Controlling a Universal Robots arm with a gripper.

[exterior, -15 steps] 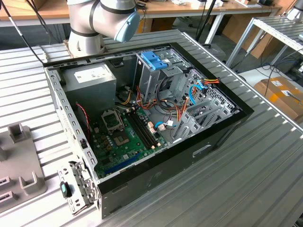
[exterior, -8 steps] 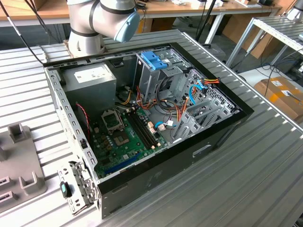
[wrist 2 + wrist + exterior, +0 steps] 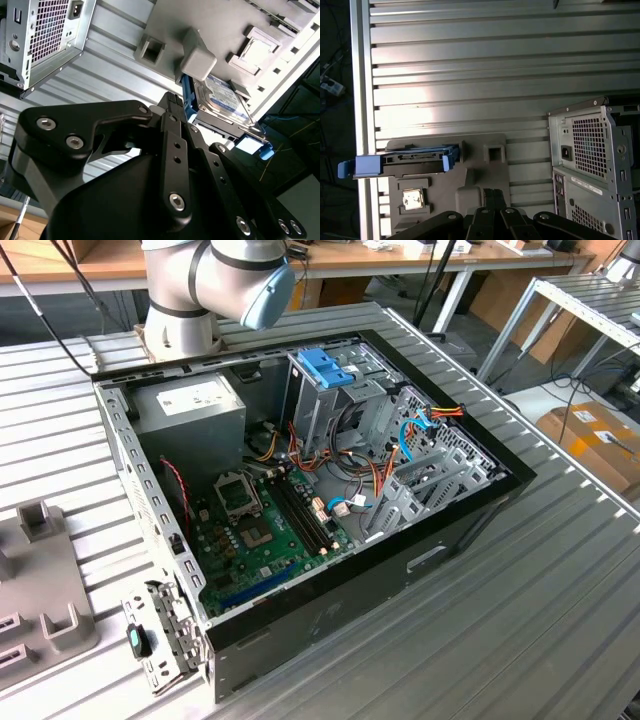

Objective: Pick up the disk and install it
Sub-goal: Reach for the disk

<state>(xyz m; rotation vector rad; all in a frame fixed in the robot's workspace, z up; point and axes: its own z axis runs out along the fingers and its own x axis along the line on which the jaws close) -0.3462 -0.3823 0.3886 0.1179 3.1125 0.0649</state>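
Looking along the arm in both wrist views, we find the disk point(image 3: 222, 97) sitting in a grey holder point(image 3: 482, 172) on the ribbed metal table point(image 3: 470, 75), outside the computer case point(image 3: 330, 610). In the first wrist view it appears edge-on, its light blue side rails reaching past the holder toward the table's edge. In the second wrist view its white and blue label faces us, and a grey block of the holder rises just beside it. A small square chip point(image 3: 413, 199) lies in another pocket of the same holder.

The pincer point(image 3: 172, 112) hangs over the holder near the disk. We cannot tell whether it is spread or pressed together, because its black linkage hides the tips. We see nothing carried in it, and we judge that the disk is not grasped yet.

In the exterior view the case lies open on the table. Its metal drive cage point(image 3: 320, 405), topped by a blue latch point(image 3: 325, 365), stands beside the grey power supply point(image 3: 190, 405).

By our reading the task is at its very start. The disk has not been lifted from its holder and it is well apart from the cage. Both the pick-up and the installation are left to do.
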